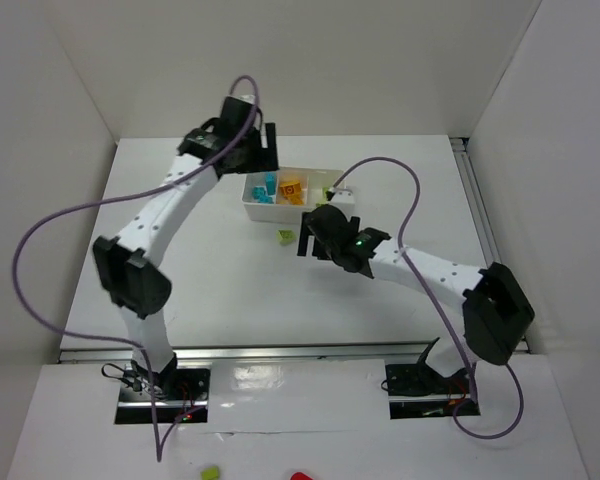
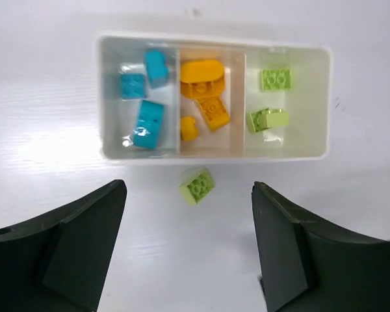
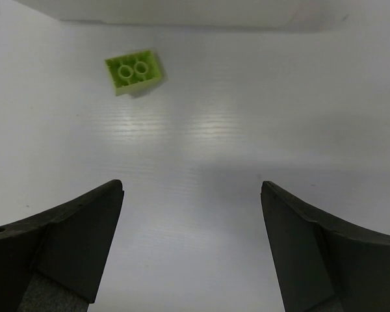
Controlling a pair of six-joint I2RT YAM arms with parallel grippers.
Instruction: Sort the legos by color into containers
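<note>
Sitting toward the far edge of the bench, about midway between its left and right edges, the white tray (image 1: 270, 212) (image 2: 214, 158) has three compartments side by side. The one nearest the left edge holds three cyan bricks (image 2: 148, 123); the middle one holds three orange-yellow bricks (image 2: 213, 110); the one nearest the right edge holds two light green bricks (image 2: 268, 119) (one lies flat with its studs up, the other is tipped on its side).

One loose green brick (image 1: 285, 235) (image 2: 197, 186) (image 3: 134, 71) lies on the bare bench just beside the tray's near wall, on the side facing the near edge; it is apart from the wall, roughly in front of the middle compartment, hollow underside up and turned at a slant.

The left gripper (image 1: 265, 150) (image 2: 188, 195) is up by the tray's far side toward the far edge; its jaws stand wide apart, and its wrist camera looks down on the whole tray and the loose brick. The right gripper (image 1: 305, 240) (image 3: 192, 195) is just beside the loose brick on the side of the right edge; its jaws are also spread wide, and in its wrist view the brick lies ahead of them, off toward the left finger (image 3: 78, 240), not touching either finger.
</note>
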